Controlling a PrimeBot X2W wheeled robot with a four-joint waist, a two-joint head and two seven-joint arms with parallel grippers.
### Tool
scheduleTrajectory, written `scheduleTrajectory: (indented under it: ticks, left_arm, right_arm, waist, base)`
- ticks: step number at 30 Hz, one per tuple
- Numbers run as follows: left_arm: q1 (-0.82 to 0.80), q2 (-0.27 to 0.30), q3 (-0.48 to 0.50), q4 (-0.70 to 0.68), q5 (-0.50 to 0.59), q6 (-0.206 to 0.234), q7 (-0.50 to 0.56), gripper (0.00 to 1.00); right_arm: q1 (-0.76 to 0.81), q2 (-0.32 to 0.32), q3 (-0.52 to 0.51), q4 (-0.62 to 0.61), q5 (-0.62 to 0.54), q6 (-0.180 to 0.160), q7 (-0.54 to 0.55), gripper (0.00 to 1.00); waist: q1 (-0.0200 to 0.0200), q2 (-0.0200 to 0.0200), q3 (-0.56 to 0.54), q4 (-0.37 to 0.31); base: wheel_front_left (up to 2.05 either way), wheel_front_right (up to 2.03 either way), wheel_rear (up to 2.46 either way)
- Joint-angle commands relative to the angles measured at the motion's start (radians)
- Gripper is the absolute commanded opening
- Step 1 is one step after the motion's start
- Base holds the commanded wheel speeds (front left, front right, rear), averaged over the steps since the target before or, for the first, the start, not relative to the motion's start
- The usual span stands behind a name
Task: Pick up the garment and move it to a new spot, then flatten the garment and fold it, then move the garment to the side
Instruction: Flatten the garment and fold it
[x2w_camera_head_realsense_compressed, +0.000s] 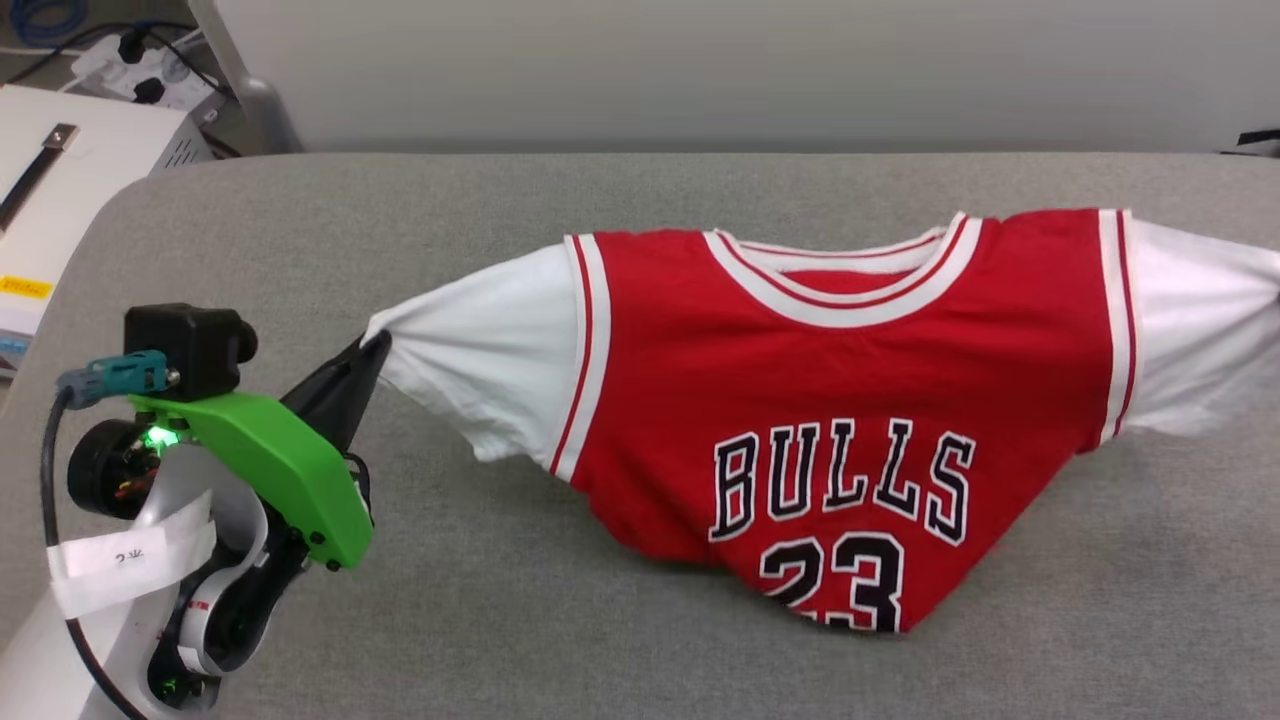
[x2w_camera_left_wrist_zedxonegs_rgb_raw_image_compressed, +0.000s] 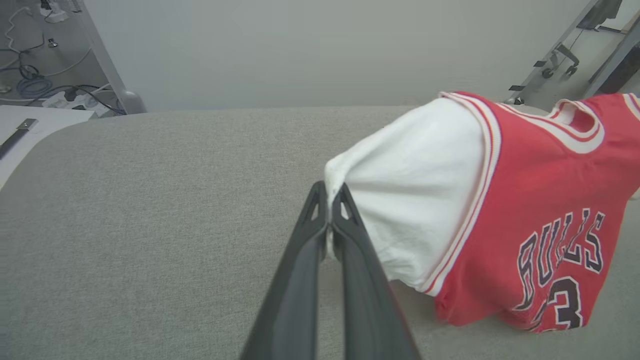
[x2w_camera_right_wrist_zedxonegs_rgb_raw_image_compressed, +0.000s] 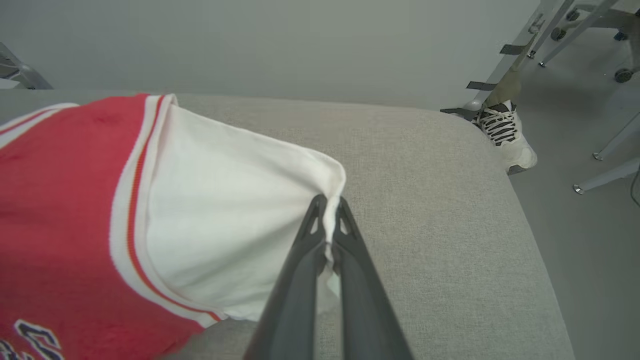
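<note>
**Jersey Strung Between Two Pinched Sleeves**

The garment (x2w_camera_head_realsense_compressed: 840, 400) hangs spread across the middle of the grey table (x2w_camera_head_realsense_compressed: 500, 620). Its shoulders are lifted, and its lower point, where the number sits, droops and appears to reach the surface. The left gripper (x2w_camera_left_wrist_zedxonegs_rgb_raw_image_compressed: 328, 195) is clamped tight on the cuff of the left sleeve (x2w_camera_left_wrist_zedxonegs_rgb_raw_image_compressed: 410, 200). The right gripper (x2w_camera_right_wrist_zedxonegs_rgb_raw_image_compressed: 328, 205) pinches the cuff of the right sleeve (x2w_camera_right_wrist_zedxonegs_rgb_raw_image_compressed: 225, 210) the same way, fingers pressed together with only cloth between them.

I judge the shirt light, soft and quite limp: it sags into a triangle between its two holds and keeps no shape of its own. The cuffs give only a thin bite (a smooth knit could creep out under a hard pull), so shoulder seams or hem corners look like safer places to take it for flattening.

The red body looks a fine, slightly glossy knit and the sleeves a plainer white jersey. The striped collar (x2w_camera_head_realsense_compressed: 845, 275) is ribbed and thicker. The lettering (x2w_camera_head_realsense_compressed: 840, 480) probably forms a stiffer patch. The table's covering is a coarse woven cloth with rounded corners, likely to drag at the fabric.
</note>
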Motion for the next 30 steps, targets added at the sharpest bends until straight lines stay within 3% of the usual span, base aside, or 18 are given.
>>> scheduleTrajectory:
  ticks: [1,14,30]
  left_arm:
    - [0.003,0.004,0.017,-0.012,0.011,0.008,-0.017,0.00]
    - [-0.103,0.048,0.135,-0.114,0.074,0.033,-0.130,0.00]
    - [-0.431,0.129,0.194,-0.037,0.112,-0.030,-0.146,0.00]
  right_arm:
    - [0.002,-0.007,-0.014,-0.029,0.006,-0.001,-0.007,0.00]
    - [-0.096,-0.015,-0.073,-0.181,0.021,-0.001,-0.047,0.00]
    - [-0.439,-0.070,0.005,-0.075,0.048,-0.001,-0.113,0.00]
  waist:
    - [0.0000,0.0000,-0.041,-0.020]
    - [0.0000,0.0000,-0.059,-0.029]
    - [0.0000,0.0000,0.070,-0.047]
  base:
    - [0.00,0.00,0.00]
    - [0.00,0.00,0.00]
    - [0.00,0.00,0.00]
